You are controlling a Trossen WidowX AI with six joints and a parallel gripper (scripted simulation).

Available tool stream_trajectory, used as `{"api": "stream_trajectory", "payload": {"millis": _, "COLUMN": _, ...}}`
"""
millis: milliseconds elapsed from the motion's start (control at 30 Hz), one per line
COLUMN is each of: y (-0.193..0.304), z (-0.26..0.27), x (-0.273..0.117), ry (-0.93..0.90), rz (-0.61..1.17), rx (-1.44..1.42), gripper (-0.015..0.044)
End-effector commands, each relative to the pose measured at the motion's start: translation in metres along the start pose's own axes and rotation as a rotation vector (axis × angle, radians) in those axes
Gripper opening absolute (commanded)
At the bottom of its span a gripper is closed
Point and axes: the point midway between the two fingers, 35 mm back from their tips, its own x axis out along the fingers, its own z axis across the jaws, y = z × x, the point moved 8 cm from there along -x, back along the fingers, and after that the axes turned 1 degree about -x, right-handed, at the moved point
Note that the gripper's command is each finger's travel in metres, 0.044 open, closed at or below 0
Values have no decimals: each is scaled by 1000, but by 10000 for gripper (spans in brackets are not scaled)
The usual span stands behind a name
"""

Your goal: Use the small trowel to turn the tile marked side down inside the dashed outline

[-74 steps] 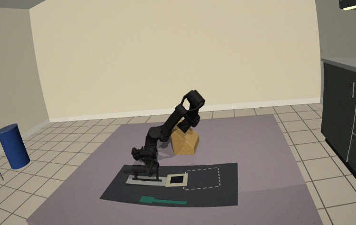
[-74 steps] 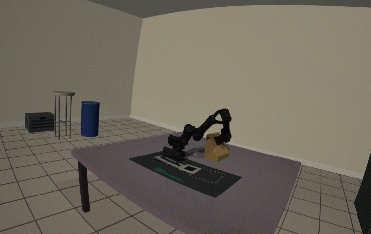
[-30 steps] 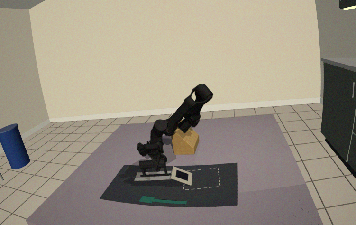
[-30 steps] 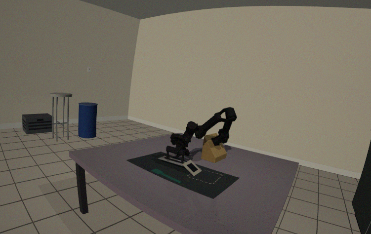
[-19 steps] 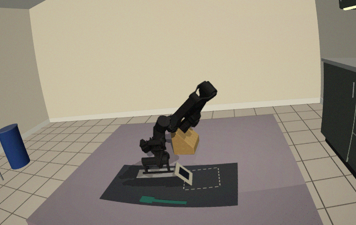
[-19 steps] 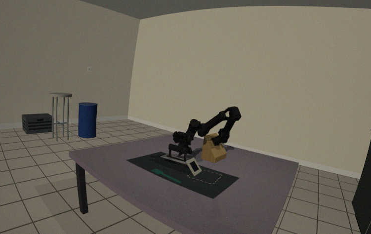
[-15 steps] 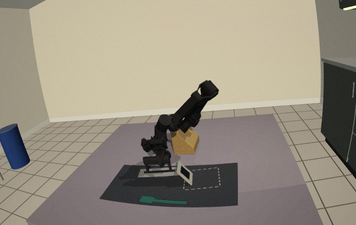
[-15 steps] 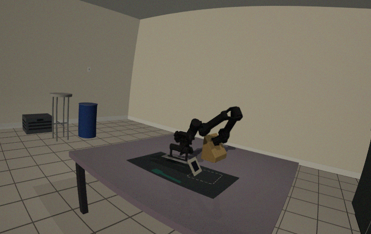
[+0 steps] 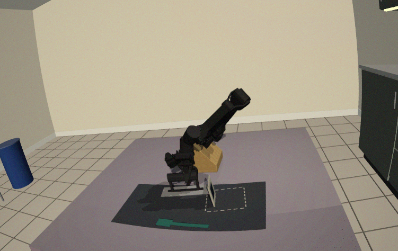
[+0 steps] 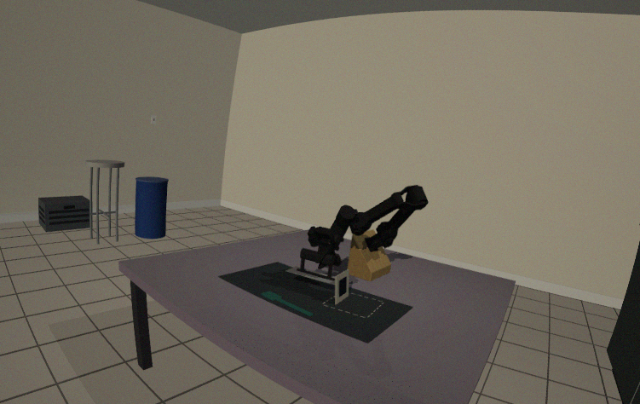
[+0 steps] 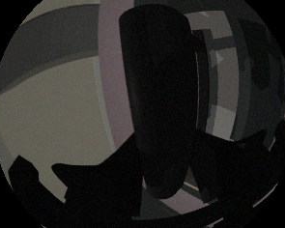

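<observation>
The tile (image 9: 212, 194) (image 10: 342, 287) is pale with a dark marked square. It stands almost upright on its edge at the left side of the dashed outline (image 9: 231, 188) (image 10: 347, 311) on the dark mat (image 9: 250, 218) (image 10: 362, 328), with the marked side turned toward the inside of the outline. My gripper (image 9: 183, 178) (image 10: 318, 258) is low over the mat, just left of the tile. It is shut on the black handle of the small trowel, whose grey blade (image 9: 171, 192) (image 10: 297, 272) is held level above the mat and reaches toward the tile's upper part. The wrist view shows mostly a dark shape close up.
A flat green trowel-shaped piece (image 9: 181, 224) (image 10: 286, 303) lies on the mat's front part. A tan wooden block (image 9: 208, 159) (image 10: 370, 263) sits behind the arm on the purple table (image 9: 288, 162). A blue barrel (image 9: 14, 162), a stool and dark cabinets stand around on the floor.
</observation>
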Motion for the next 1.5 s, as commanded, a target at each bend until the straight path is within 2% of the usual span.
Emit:
{"api": "stream_trajectory", "payload": {"millis": 0, "y": 8, "z": 0, "x": -1, "ry": -5, "rz": -6, "rx": 2, "gripper": 0}}
{"api": "stream_trajectory", "payload": {"millis": 333, "y": 20, "z": -2, "x": 2, "ry": -5, "rz": -5, "rx": 3, "gripper": 0}}
{"api": "stream_trajectory", "payload": {"millis": 900, "y": -39, "z": 19, "x": -18, "ry": -4, "rz": -7, "rx": -2, "gripper": 0}}
{"api": "stream_trajectory", "payload": {"millis": 1467, "y": -40, "z": 20, "x": -18, "ry": -5, "rz": -7, "rx": -2, "gripper": 0}}
